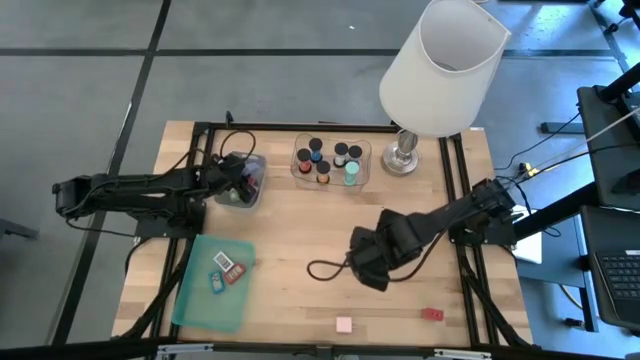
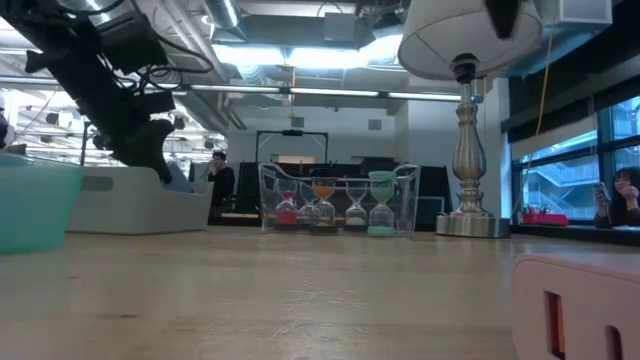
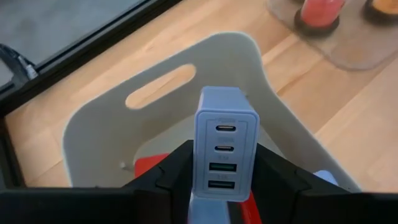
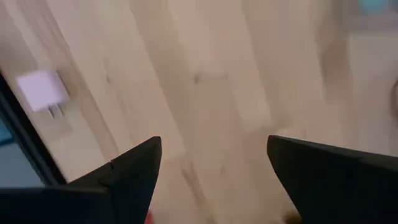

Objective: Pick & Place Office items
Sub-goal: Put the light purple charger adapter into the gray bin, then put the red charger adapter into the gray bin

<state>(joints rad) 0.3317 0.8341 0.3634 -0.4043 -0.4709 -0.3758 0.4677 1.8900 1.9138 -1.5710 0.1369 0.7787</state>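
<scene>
My left gripper (image 3: 224, 177) is over the pale grey bin (image 3: 112, 130) at the table's far left, shut on a white charger block with several ports (image 3: 225, 140). Something red (image 3: 149, 165) lies in the bin beneath it. My right gripper (image 1: 366, 262) hangs open above bare wood in the table's middle, pointing down, with nothing between its fingers. A pale pink plug block (image 1: 344, 324) and a small red block (image 1: 432, 314) lie near the table's near edge. Small red and blue pieces (image 1: 226, 270) rest on the green tray (image 1: 205, 300). My left gripper pinches the charger block by its two long sides (image 3: 200, 168), one finger (image 3: 177, 177) on each side. The port face looks toward the wrist camera. The block is clear of the bin's floor, inside the line of the bin's rim. How far back it reaches is hidden.
A clear tray (image 1: 362, 150) of small hourglasses with coloured sand stands at the far middle. The white-shaded lamp (image 1: 440, 60) stands to its right on a metal base (image 1: 403, 155). A black cable (image 1: 325, 268) loops from my right gripper above the wood.
</scene>
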